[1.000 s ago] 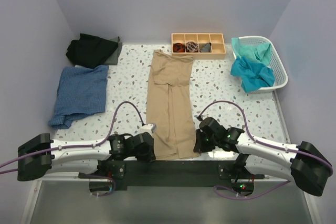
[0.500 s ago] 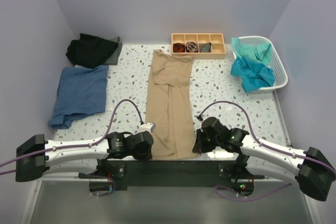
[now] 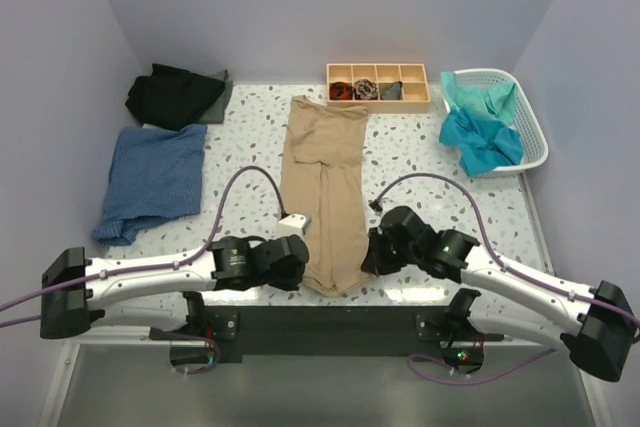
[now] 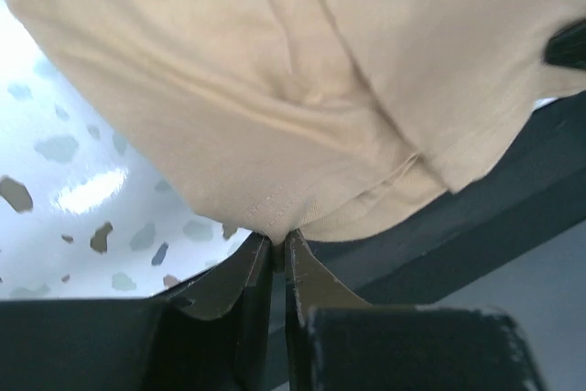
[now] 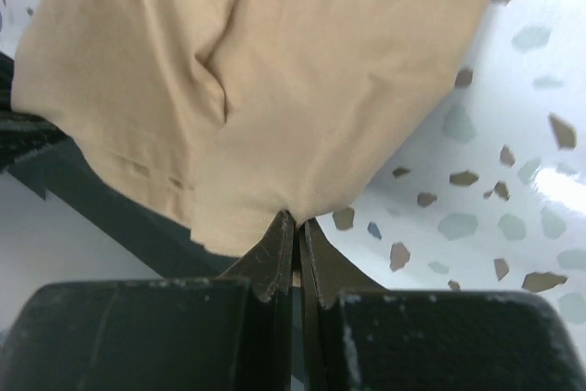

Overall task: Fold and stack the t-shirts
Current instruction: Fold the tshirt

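The tan-beige t-shirt (image 3: 325,177) lies folded in a long narrow strip down the middle of the table. My left gripper (image 3: 296,265) is shut on its near left corner (image 4: 275,217). My right gripper (image 3: 368,259) is shut on its near right corner (image 5: 293,199). Both hold the near hem a little off the table, so the near end curls up. A denim-blue t-shirt (image 3: 150,182) lies folded at the left. A black t-shirt (image 3: 175,95) lies behind it. Teal t-shirts (image 3: 480,132) hang from the white basket (image 3: 535,142).
A wooden tray with eight compartments (image 3: 378,85) stands at the back middle, just beyond the tan shirt's far end. The black base bar (image 3: 330,332) runs along the near table edge. Purple cables (image 3: 235,197) loop above both arms.
Both grippers have moved away from the near edge toward the far side, carrying the tan shirt's near hem up and inward. The near end now lies farther from the base bar.
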